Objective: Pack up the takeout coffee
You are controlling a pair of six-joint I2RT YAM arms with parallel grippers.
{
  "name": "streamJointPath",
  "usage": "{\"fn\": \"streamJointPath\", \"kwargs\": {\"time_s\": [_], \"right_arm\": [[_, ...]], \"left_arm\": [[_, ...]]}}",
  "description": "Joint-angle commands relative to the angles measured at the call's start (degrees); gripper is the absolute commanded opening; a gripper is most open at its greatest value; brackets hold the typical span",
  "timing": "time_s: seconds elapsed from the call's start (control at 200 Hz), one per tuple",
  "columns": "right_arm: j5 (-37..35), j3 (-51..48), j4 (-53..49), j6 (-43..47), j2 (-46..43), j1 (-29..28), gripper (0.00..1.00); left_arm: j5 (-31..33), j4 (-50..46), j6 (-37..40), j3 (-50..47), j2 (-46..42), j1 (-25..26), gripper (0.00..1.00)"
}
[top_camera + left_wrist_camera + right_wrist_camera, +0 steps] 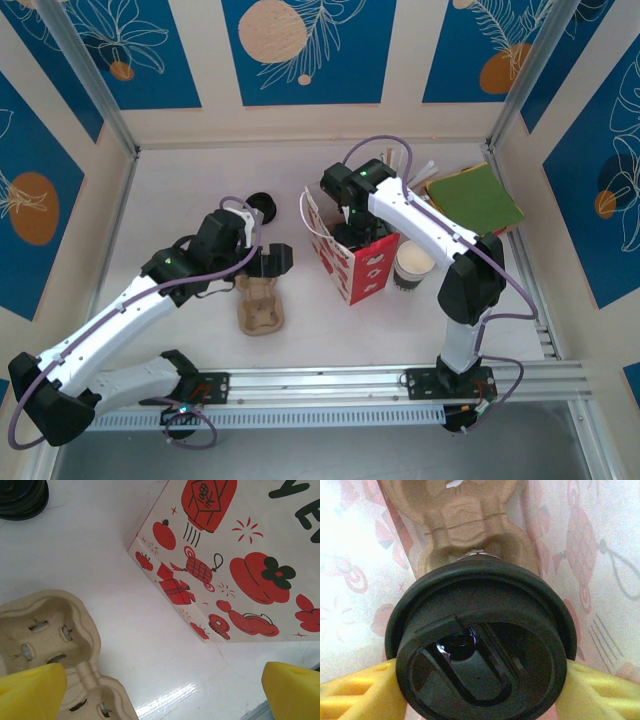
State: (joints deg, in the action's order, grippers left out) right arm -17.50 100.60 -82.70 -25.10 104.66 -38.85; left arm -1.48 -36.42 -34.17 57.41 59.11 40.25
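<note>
While left fingers (31,692) gape, right fingers (362,692) clasp the takeout coffee (480,630) by its glossy round black lid.

- White table (190,170) is carrying more than 5 items.
- Red-and-white paper bag (358,268) is standing upright mid-table.
- Pulp cup carrier (258,312) is lying left of the bag, apart from it.
- Lidless paper cup (413,266) is standing just right of the bag.
- Black lids (262,207) are sitting behind the carrier.
- Green sheets (478,197) are lying far right.
</note>
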Motion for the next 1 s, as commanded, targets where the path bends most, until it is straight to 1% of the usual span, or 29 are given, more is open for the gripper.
{"fn": "streamJointPath", "kwargs": {"time_s": [0.0, 0.995], "right_arm": [[1.51, -0.92, -0.27, -0.03, -2.00, 0.44, 0.68], [1.70, -1.54, 0.87, -0.03, -2.02, 0.71, 0.68]], "left_arm": [[0.33, -0.32, -0.23, -0.11, -0.24, -0.36, 1.00], [-0.23, 0.04, -0.35, 0.12, -0.04, -0.38, 1.00]]}}
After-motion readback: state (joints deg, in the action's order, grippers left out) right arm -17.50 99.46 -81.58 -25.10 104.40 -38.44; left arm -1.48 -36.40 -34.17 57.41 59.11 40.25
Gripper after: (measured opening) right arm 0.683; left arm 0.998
